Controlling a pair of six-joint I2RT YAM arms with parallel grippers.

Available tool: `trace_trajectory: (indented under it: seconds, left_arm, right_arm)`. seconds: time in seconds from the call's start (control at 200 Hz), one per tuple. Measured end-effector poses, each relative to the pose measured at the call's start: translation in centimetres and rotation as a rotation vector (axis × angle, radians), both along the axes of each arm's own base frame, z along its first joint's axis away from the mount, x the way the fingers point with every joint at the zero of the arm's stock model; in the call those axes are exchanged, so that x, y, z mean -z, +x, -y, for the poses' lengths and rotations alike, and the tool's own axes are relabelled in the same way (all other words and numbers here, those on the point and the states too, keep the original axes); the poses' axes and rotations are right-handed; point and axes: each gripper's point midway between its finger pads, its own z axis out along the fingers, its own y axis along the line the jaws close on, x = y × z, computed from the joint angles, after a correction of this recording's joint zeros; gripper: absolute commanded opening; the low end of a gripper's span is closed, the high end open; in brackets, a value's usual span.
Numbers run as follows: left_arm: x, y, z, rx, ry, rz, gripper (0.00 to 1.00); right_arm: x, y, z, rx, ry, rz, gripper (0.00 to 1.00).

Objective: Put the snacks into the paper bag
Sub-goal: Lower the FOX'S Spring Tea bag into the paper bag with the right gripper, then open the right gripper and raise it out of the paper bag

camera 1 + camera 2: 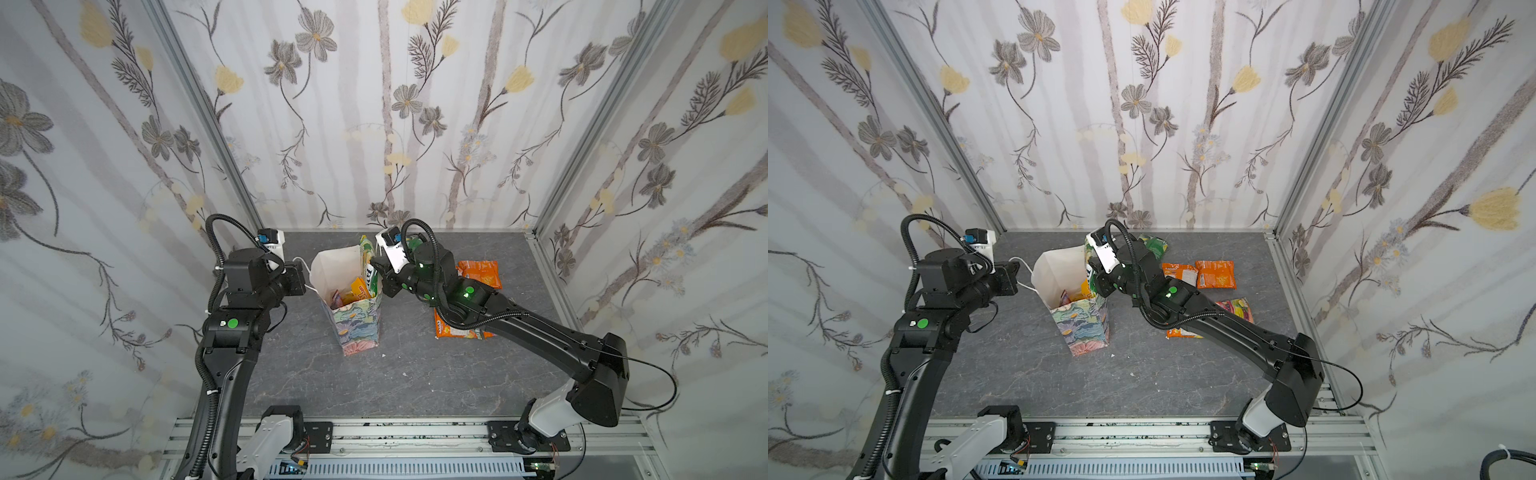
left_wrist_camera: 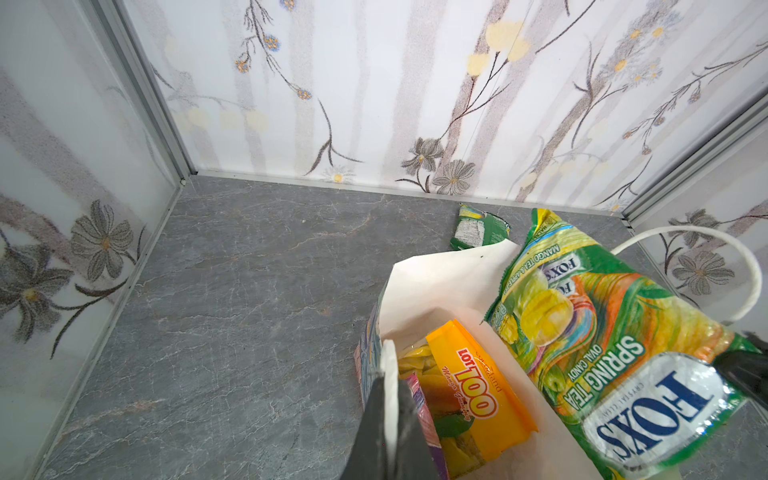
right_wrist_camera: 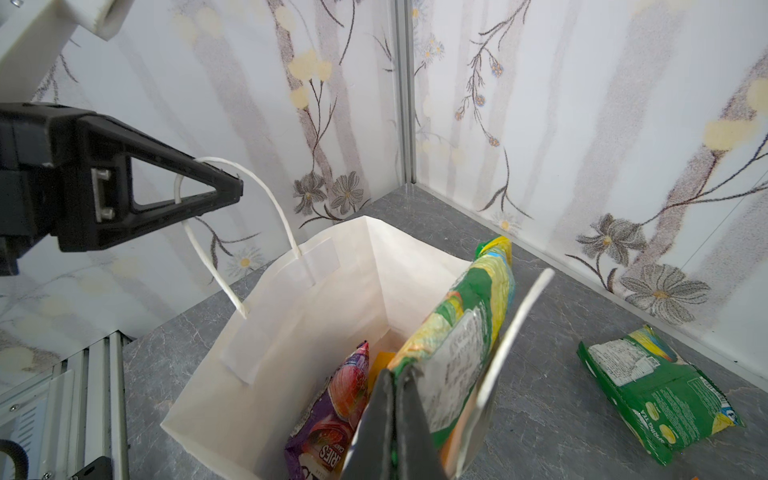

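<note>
One bag (image 1: 357, 328), two white handles (image 3: 270, 195) (image 3: 521, 320), two robot arms (image 1: 224, 374) (image 1: 540, 332), two end effectors (image 3: 235, 189) (image 3: 395, 374), one grey worktop (image 1: 415, 374), three orange packets (image 1: 1215, 274) (image 1: 1179, 272) (image 1: 1183, 333), two green packets (image 3: 461, 332) (image 3: 656, 390), one purple packet (image 3: 332, 407), one yellow packet (image 2: 478, 395), one red and yellow packet (image 1: 1237, 309)

A grey, marble-veined table (image 1: 415, 374) is seen in both top views, closed in by flowered walls (image 1: 415, 124). The paper bag (image 1: 359, 328) is stood upon it near the middle, mouth open. A green packet (image 1: 1156, 245) is laid flat close to the back wall. Further right, an orange packet (image 1: 1216, 274) is found with a second orange packet (image 1: 1179, 272) just beside it. Nearer the front, a red-and-yellow packet (image 1: 1239, 309) and a third orange packet (image 1: 1183, 332) are only partly seen.
</note>
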Motion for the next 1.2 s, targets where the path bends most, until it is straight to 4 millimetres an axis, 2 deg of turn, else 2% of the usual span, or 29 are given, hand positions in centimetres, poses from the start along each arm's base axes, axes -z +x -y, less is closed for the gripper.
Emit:
trace_trajectory:
  seconds: [0.075, 0.225, 0.514, 0.639, 0.739, 0.884, 1.009, 1.199]
  left_arm:
    - [0.0, 0.0, 0.0, 0.0, 0.0, 0.0, 0.02]
    - [0.0, 0.0, 0.0, 0.001, 0.0, 0.0, 0.02]
    - [0.0, 0.0, 0.0, 0.001, 0.0, 0.0, 0.02]
    - [0.0, 0.0, 0.0, -0.003, 0.002, 0.0, 0.02]
    - [0.0, 0.0, -0.1, -0.005, 0.004, 0.001, 0.02]
    - [0.0, 0.0, -0.1, -0.004, 0.005, 0.001, 0.02]
    - [0.1, 0.0, -0.1, -0.005, 0.006, -0.002, 0.02]
    - [0.0, -0.1, -0.1, -0.004, 0.005, 0.003, 0.02]
  right_arm:
    - [-0.2, 0.0, 0.0, 0.003, 0.006, 0.006, 0.13]
    - [-0.7, 0.1, -0.1, 0.007, 0.021, 0.018, 0.27]
    - [-1.6, -0.1, 0.0, 0.004, 0.043, 0.034, 0.28]
    - [-2.3, -0.4, 0.2, 0.005, 0.05, 0.04, 0.4]
    - [-4.2, -0.7, 1.3, 0.04, 0.074, 0.06, 0.54]
    - [-6.4, -0.4, 4.0, 0.153, 0.113, 0.064, 0.64]
    - [-5.0, 0.4, 5.2, 0.236, 0.093, 0.029, 0.7]
    - [-0.5, 1.9, 3.7, 0.258, 0.01, -0.059, 0.7]
